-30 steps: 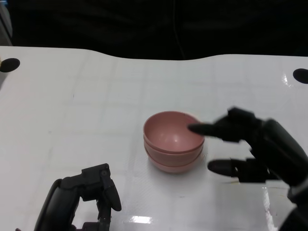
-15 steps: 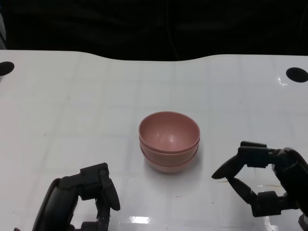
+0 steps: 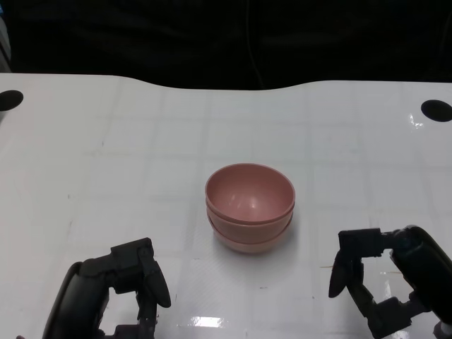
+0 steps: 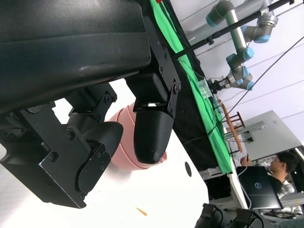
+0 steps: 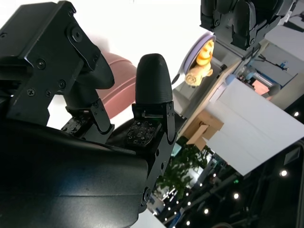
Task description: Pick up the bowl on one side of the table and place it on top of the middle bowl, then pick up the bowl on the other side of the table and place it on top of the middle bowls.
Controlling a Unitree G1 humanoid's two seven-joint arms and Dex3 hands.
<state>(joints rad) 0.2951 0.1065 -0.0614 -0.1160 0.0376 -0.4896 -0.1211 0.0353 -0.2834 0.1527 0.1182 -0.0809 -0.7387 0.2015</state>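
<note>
Head view: the pink bowls [image 3: 250,206] are seen nested in one stack near the middle of the white tabletop [image 3: 106,141], the uppermost bowl sitting upright inside the ones beneath. Bare tabletop is seen on every side of the stack. A dark round hole [image 3: 10,99] is set near the far left edge and another dark hole [image 3: 436,109] near the far right edge; both lie well apart from the stack. The far edge of the tabletop is curved, and a black backdrop [image 3: 226,35] is seen behind it.

The left hand [image 3: 131,282] is held low at the near left, its fingers curled inward with nothing between them, apart from the stack. The right hand [image 3: 374,279] is held at the near right, its fingers bent inward around bare space, nothing being gripped; a clear gap of tabletop lies between it and the bowls.

From the left wrist view, the stack is partly hidden behind the left hand's fingers [image 4: 152,133], and a small orange scrap [image 4: 141,211] is seen lying on the tabletop. Beyond the tabletop, a green cloth [image 4: 199,90], blue-jointed robot arms [image 4: 237,28] and a person [image 4: 280,166] at a laptop [image 4: 259,190] are visible. In the right wrist view, a pink bowl wall shows behind the right hand's fingers [image 5: 153,80].
</note>
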